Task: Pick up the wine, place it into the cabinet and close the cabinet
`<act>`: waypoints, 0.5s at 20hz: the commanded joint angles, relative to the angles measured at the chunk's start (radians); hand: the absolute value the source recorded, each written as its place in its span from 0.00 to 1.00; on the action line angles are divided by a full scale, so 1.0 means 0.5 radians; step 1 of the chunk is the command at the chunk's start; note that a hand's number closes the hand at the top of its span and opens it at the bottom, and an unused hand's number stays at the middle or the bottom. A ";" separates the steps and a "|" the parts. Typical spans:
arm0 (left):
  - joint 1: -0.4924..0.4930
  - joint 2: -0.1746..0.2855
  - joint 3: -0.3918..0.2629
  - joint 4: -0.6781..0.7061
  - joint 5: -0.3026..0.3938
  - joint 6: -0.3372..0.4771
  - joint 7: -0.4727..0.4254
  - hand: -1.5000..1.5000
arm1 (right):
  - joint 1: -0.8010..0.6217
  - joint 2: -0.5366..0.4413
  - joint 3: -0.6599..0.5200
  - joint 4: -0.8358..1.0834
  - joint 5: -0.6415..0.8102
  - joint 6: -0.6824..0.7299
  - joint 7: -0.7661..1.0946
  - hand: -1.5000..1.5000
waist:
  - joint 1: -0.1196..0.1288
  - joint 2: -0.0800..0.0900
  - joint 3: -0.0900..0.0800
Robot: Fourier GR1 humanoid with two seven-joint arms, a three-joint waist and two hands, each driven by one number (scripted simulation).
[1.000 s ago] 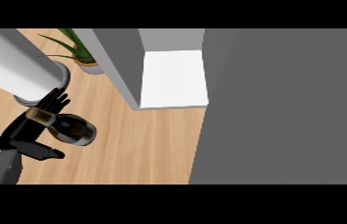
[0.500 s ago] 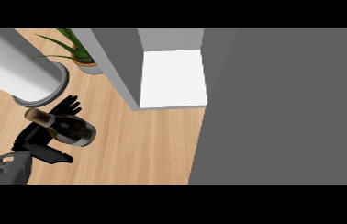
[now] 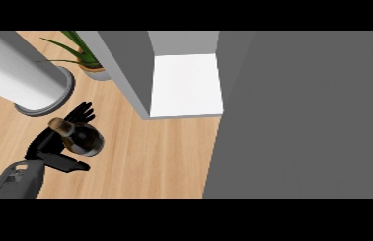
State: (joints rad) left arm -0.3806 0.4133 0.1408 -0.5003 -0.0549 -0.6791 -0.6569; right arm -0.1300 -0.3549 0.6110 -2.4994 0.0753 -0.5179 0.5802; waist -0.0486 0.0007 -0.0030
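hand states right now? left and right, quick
Left hand: closed round the wine bottle, holding it over the floor.
Right hand: not in view, cannot be told.

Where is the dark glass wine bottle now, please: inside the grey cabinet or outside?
Outside: the dark glass wine bottle sits in the left hand over the wooden floor, apart from the grey cabinet.
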 commanded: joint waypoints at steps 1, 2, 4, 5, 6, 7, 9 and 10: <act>-0.026 0.019 0.000 0.094 0.040 -0.343 -0.279 0.00 | 0.053 -0.038 0.005 -0.253 0.094 -0.021 0.104 0.00 | 0.005 0.004 -0.005; -0.049 -0.035 0.011 0.084 0.072 -0.296 -0.235 0.00 | 0.072 -0.050 0.070 -0.284 0.128 -0.016 0.095 0.00 | 0.008 -0.004 -0.004; -0.003 0.030 0.020 0.101 0.111 -0.402 -0.254 1.00 | 0.117 -0.103 0.032 -0.337 0.101 -0.017 0.100 0.00 | 0.007 -0.006 -0.003; -0.067 -0.027 -0.006 0.139 0.096 -0.379 -0.239 1.00 | 0.010 -0.070 -0.054 -0.268 -0.003 -0.004 0.114 0.00 | 0.005 0.010 -0.006; -0.067 -0.046 -0.012 0.132 0.096 -0.345 -0.236 1.00 | 0.107 -0.046 0.085 -0.237 0.099 -0.038 0.028 0.00 | 0.011 0.001 -0.003; -0.019 -0.005 -0.009 0.127 0.108 -0.397 -0.300 1.00 | 0.135 -0.095 0.014 -0.269 0.043 -0.017 0.013 0.00 | 0.010 0.003 -0.002; 0.020 0.024 -0.025 0.130 0.096 -0.387 -0.367 1.00 | 0.107 -0.109 0.007 -0.300 0.060 -0.028 0.054 0.00 | 0.008 0.002 -0.006; 0.007 0.028 -0.039 0.121 0.074 -0.334 -0.408 1.00 | 0.135 -0.107 0.007 -0.301 0.041 -0.034 0.025 0.00 | 0.006 0.004 -0.005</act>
State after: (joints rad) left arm -0.3950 0.4136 0.1356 -0.4614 -0.0072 -0.6892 -0.6984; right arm -0.1088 -0.3861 0.6108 -2.4991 0.0675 -0.5316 0.5486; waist -0.0452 0.0005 -0.0033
